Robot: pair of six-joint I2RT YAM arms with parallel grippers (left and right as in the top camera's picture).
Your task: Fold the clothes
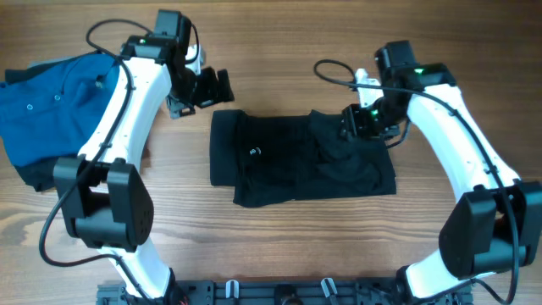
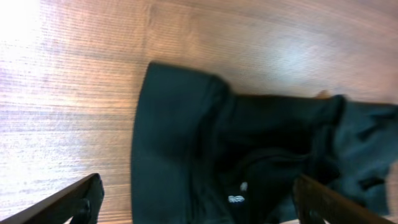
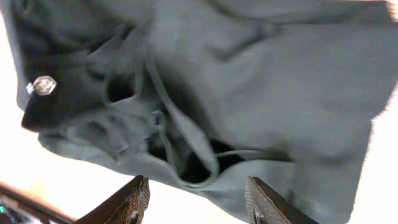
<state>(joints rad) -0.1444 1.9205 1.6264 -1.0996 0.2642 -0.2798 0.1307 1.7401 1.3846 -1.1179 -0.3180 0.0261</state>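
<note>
At centre of desk point(image 1: 279, 246), found black shirt point(image 1: 301, 161) lying as a rough rectangle, left part flat, right end rumpled. Noted left hand point(image 1: 212, 89) spread and empty, hovering just beyond far left corner. Noted right hand point(image 1: 357, 123) likewise spread, low over rumpled far right edge, no cloth pinched. Judged mid-fold, at tidying stage. Next: pinch left-end cloth, draw flat, fold inward without dragging the layers beneath.
</note>
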